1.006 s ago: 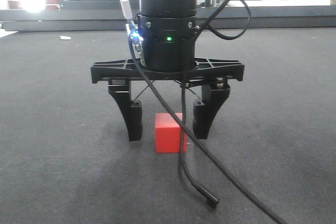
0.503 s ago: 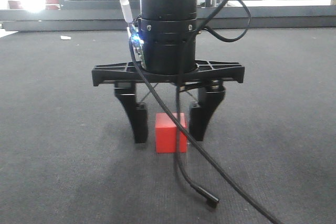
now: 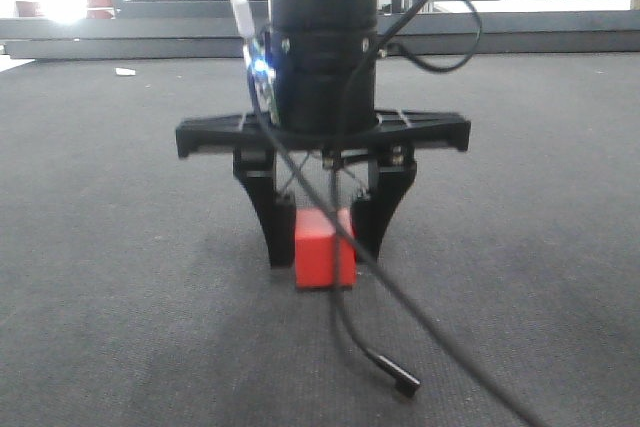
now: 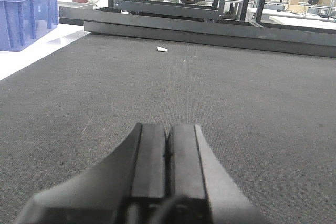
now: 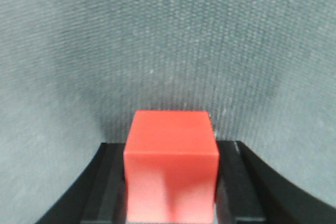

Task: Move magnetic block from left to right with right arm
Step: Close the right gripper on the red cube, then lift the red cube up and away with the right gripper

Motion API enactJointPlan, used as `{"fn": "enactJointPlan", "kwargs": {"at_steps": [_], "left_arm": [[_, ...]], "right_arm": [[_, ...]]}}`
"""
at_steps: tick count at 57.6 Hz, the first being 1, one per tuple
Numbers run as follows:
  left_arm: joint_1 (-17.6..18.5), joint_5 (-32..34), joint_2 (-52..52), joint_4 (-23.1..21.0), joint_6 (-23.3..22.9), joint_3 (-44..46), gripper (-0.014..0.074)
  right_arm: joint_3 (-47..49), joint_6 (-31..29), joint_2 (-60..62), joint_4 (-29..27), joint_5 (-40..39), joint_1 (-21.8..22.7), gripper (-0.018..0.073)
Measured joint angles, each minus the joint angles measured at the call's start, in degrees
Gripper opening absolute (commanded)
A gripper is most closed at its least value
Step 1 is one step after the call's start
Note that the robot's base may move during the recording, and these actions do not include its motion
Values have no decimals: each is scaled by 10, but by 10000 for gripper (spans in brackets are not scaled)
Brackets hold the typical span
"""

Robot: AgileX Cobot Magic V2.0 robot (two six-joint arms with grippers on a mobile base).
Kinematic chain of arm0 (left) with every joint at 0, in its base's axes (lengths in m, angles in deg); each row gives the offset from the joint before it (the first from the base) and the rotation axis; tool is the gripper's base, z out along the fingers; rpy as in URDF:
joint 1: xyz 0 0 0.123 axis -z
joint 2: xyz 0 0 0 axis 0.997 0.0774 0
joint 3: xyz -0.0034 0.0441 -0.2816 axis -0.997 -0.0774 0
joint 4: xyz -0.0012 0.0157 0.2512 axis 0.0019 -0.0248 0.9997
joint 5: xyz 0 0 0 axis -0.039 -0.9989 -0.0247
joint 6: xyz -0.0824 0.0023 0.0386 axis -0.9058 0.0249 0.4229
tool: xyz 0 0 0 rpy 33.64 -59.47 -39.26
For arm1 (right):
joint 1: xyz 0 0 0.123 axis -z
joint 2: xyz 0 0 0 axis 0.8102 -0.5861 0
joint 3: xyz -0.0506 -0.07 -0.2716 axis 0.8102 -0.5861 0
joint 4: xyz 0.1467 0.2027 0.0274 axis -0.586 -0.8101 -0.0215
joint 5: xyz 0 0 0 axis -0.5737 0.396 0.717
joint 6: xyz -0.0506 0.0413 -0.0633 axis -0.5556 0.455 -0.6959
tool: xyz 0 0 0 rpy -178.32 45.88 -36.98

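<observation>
Exterior front-facing view: your right gripper (image 3: 325, 247) points straight down over the magnetic block (image 3: 322, 259), a small bright-red cube just lifting off the dark grey mat (image 3: 120, 277), near its middle and well away from the far edge. The block lies directly between the jaws, with one black finger against each side face, so they look clamped on it, and it has just begun to leave the mat. Being a cube, it has no long axis to line up. A loose black cable (image 3: 395, 372) hangs in front. The right wrist view shows the cube centred between the fingers. In the left wrist view, your left gripper (image 4: 168, 129) has its jaws pressed together on nothing, with no block in sight — the right arm is the one at the block. A second ago the right jaws stood apart, with mat showing on both sides of the cube — that gap is gone.
</observation>
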Motion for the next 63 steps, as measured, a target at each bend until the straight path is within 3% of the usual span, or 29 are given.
{"fn": "enactJointPlan", "kwargs": {"at_steps": [7, 19, 29, 36, 54, 63], "left_arm": [[0, 0, 0, 0, 0, 0, -117], [0, 0, 0, 0, 0, 0, -117], [0, 0, 0, 0, 0, 0, -117], [0, 0, 0, 0, 0, 0, -117], [0, 0, 0, 0, 0, 0, -117], [0, 0, 0, 0, 0, 0, -117]], "right_arm": [[0, -6, 39, 21, 3, 0, 294], [-38, -14, 118, 109, -5, 4, 294], [-130, -36, 199, 121, -45, 44, 294], [-201, -88, 256, 111, -79, 89, 294], [-366, -307, 421, 15, -191, 244, 294], [-426, -396, 497, -3, -243, 326, 294]]}}
